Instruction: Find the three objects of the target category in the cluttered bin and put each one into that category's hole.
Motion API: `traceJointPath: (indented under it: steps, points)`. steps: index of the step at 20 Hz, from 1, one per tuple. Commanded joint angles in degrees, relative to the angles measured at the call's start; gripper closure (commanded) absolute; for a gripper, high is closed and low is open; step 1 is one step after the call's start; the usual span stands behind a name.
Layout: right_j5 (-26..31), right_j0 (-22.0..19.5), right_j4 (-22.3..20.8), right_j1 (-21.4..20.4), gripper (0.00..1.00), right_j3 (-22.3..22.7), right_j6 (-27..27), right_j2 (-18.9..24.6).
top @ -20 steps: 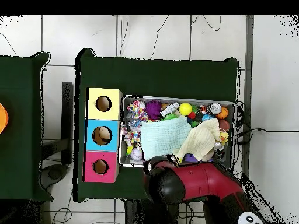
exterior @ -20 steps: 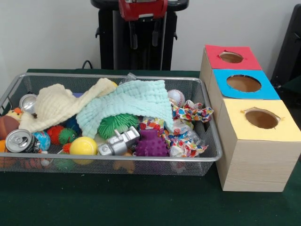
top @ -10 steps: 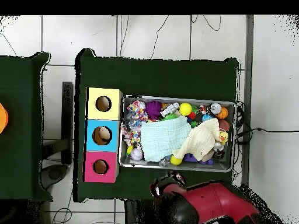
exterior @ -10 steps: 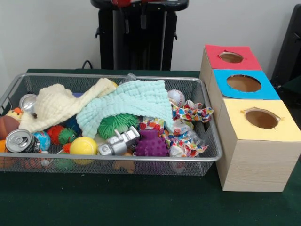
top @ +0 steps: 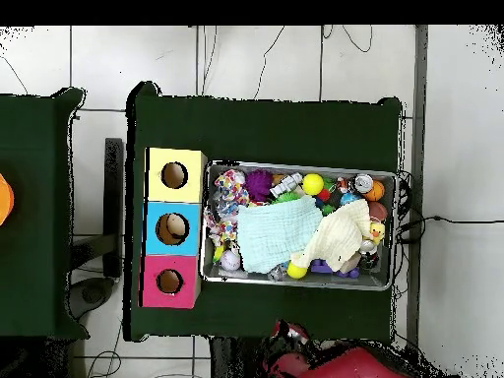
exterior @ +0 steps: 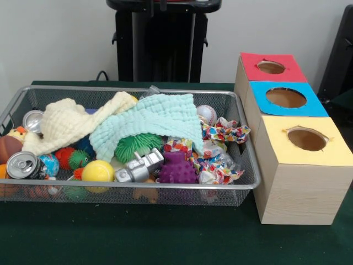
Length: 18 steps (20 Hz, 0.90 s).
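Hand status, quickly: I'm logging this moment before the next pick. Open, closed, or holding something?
Hand: cannot be told; only a bit of it shows, drawn back off the wire bin, with nothing seen in it.

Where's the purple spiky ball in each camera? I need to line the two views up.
Front view: purple spiky ball sits at the bin's near edge, right of the silver toy.
Overhead view: purple spiky ball lies along the bin's top edge, left of the silver toy.
Shared landmark: the yellow-topped box stands at the same end of the bin.
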Motion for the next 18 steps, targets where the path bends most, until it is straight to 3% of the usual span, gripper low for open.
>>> traceJointPath:
  steps: [1, 4, 7, 11, 18]
  points:
    - [-16.29, 8.07, -7.76, -7.55, 0.0, 18.15, -6.95, 11.92]
    - [-23.22, 14.35, -13.48, -10.85, 0.0, 22.99, -1.06, 7.16]
    - [-23.69, 19.68, -21.94, -9.66, 0.0, 23.25, -0.83, -6.78]
    - [-24.85, 25.56, -31.44, -8.68, 0.0, 23.33, 0.67, -20.36]
    - [-25.87, 29.89, -43.93, -7.09, 0.0, 23.29, 3.59, -35.09]
